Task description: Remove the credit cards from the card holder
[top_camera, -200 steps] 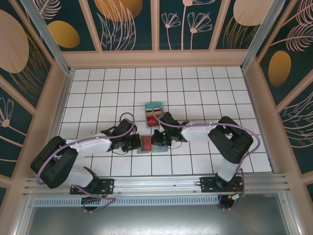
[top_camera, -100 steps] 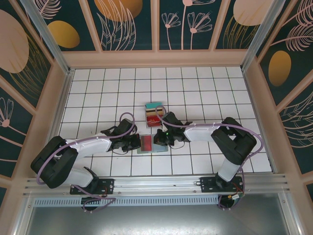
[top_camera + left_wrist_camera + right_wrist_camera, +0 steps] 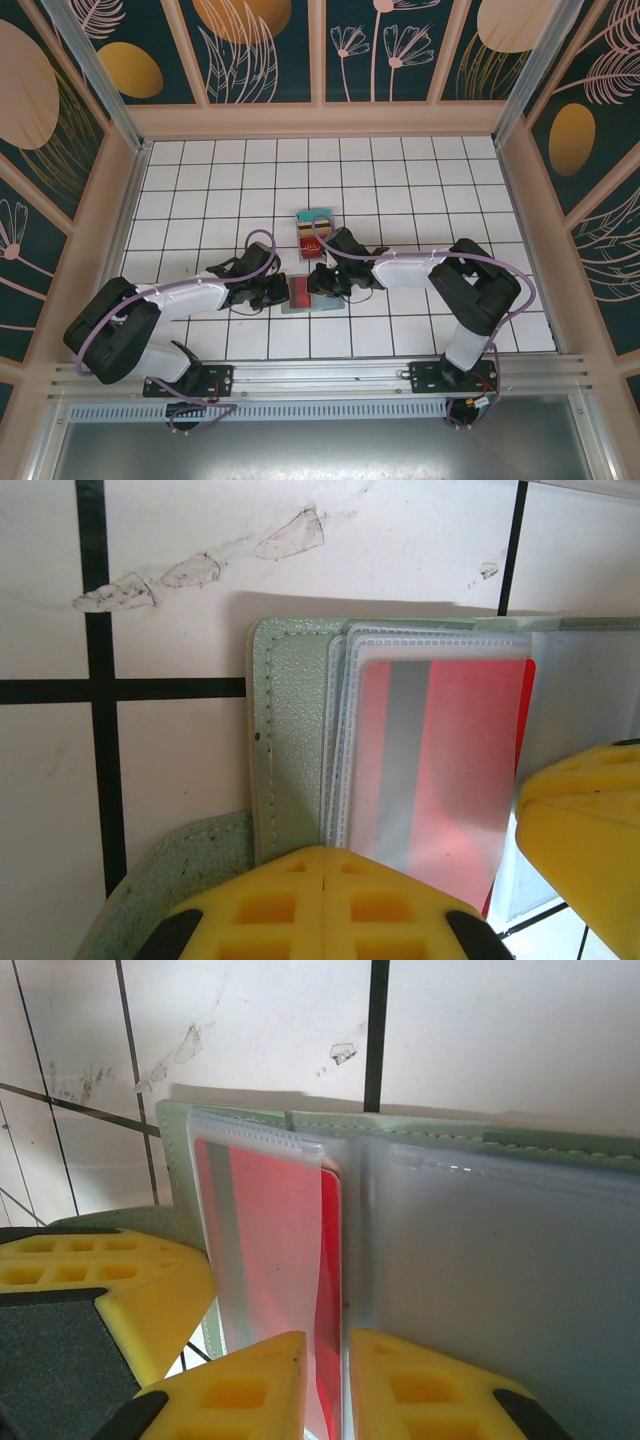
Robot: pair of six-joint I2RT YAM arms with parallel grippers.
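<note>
The grey-green card holder (image 3: 312,300) lies open and flat on the tiles between both arms. A red credit card (image 3: 298,291) sits in its clear left sleeve (image 3: 440,730). My left gripper (image 3: 327,855) is shut, its yellow pads meeting over the holder's left edge (image 3: 295,730). My right gripper (image 3: 325,1345) stands over the fold with its jaws a little apart. The red card's (image 3: 270,1240) right edge lies in the narrow gap. The right-hand sleeve (image 3: 500,1260) looks pale and holds no card that I can make out.
A clear tray (image 3: 315,232) with a stack of coloured cards stands just behind the holder, close to the right wrist. White tiled floor spreads all around, inside raised wooden walls. The two grippers sit within a tile of each other.
My right gripper's jaws have parted slightly, and its wrist has shifted a little left over the holder. The left arm and the holder have stayed put.
</note>
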